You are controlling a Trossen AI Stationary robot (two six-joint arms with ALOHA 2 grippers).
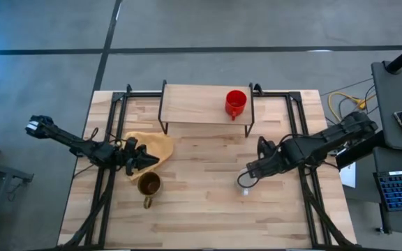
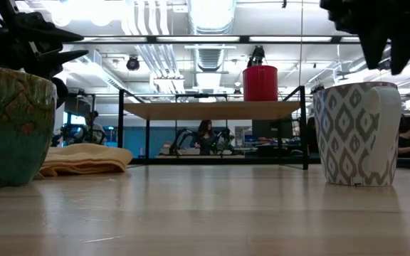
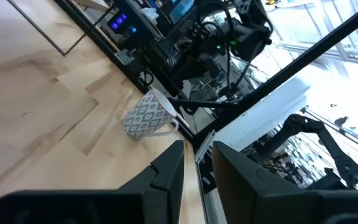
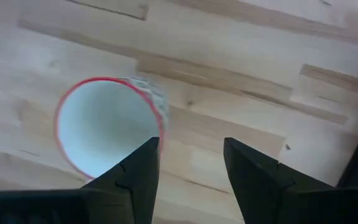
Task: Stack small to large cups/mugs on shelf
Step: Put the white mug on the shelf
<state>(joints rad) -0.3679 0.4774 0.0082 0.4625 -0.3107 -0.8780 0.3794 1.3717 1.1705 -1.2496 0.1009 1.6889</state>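
The red mug (image 1: 235, 103) stands upright on the light-wood shelf (image 1: 194, 104) at the table's far side; it also shows in the low view (image 2: 260, 82). The brown-olive mug (image 1: 149, 185) stands on the table, with its handle toward the near edge. My left gripper (image 1: 144, 162) is open just beyond it on the far side and a little above it, touching nothing. The white patterned mug (image 2: 354, 135) with a red rim (image 4: 107, 127) stands on the table. My right gripper (image 4: 191, 155) is open just above it. One finger is over the rim, the other beside the mug.
A folded yellow cloth (image 1: 151, 145) lies on the table between the shelf's left legs and my left gripper. Black metal frame rails (image 1: 107, 174) run along the table's left and right sides. Bare wood lies between the two mugs and toward the near edge.
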